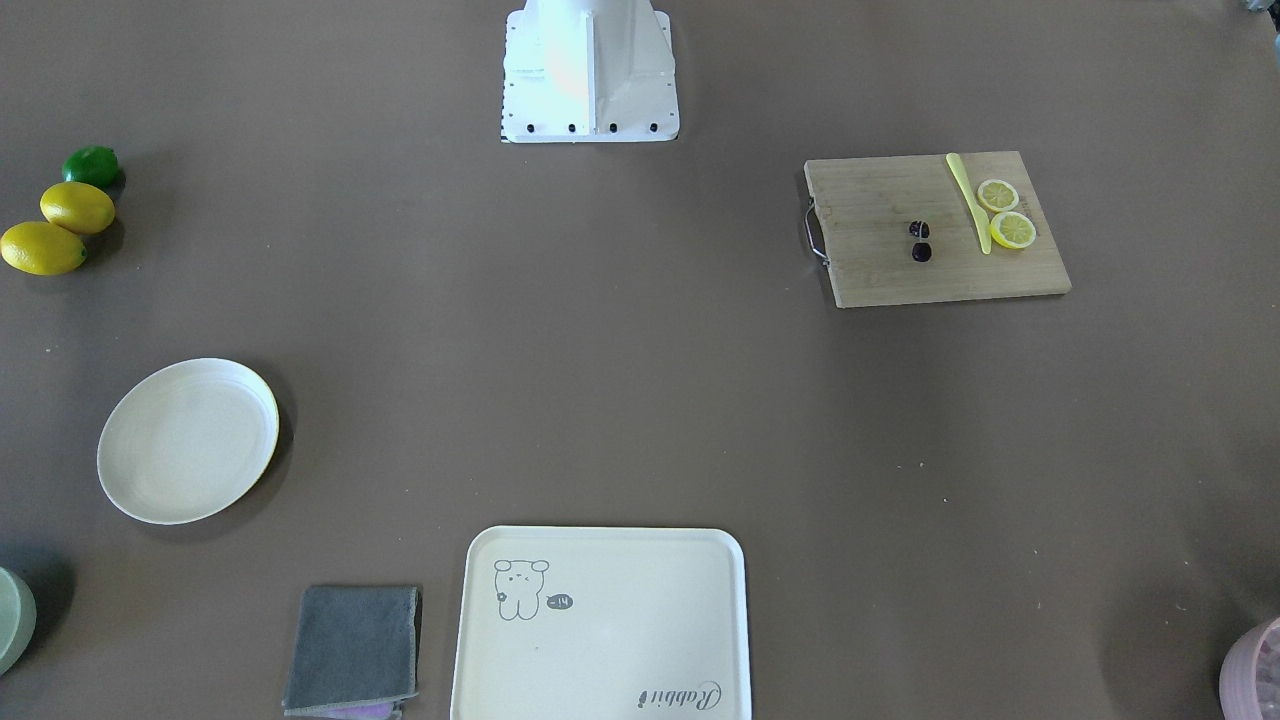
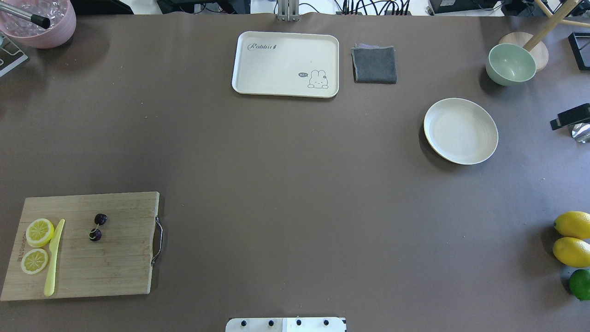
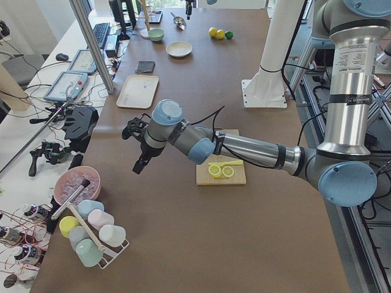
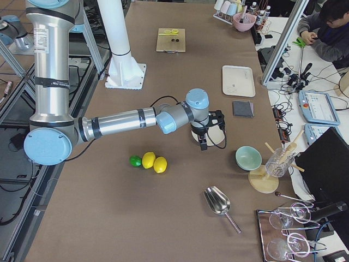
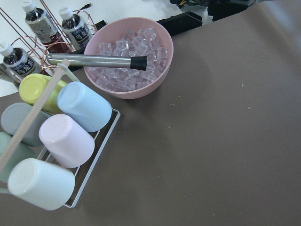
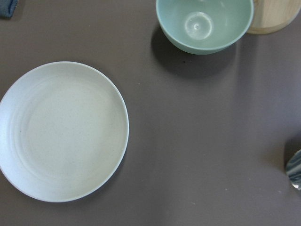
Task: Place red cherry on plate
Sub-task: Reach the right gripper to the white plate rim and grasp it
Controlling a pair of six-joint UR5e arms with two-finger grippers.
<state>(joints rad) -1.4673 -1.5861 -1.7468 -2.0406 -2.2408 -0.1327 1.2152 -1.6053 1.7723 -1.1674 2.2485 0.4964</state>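
Observation:
The red cherry point(image 1: 920, 240), a pair of tiny dark fruits, lies on a wooden cutting board point(image 2: 87, 244) at the robot's near left; the same red cherry point(image 2: 97, 227) shows from overhead. The plate point(image 2: 461, 131) is round, cream-white and has nothing on it, far right on the table, and fills only the left part of the right wrist view. My left gripper point(image 3: 139, 163) hangs above the table beyond the board, toward the ice bowl. My right gripper point(image 4: 204, 143) hovers beside the plate. Only the side views show them, and both are open.
Two lemon slices point(image 2: 38, 244) and a yellow knife point(image 2: 54, 258) share the board. A bear tray point(image 2: 286, 63), grey cloth point(image 2: 374, 64) and green bowl point(image 2: 510, 63) line the far side. Lemons and a lime point(image 2: 571, 240) sit right; a pink ice bowl point(image 5: 129, 56) and cups point(image 5: 61, 141) sit left.

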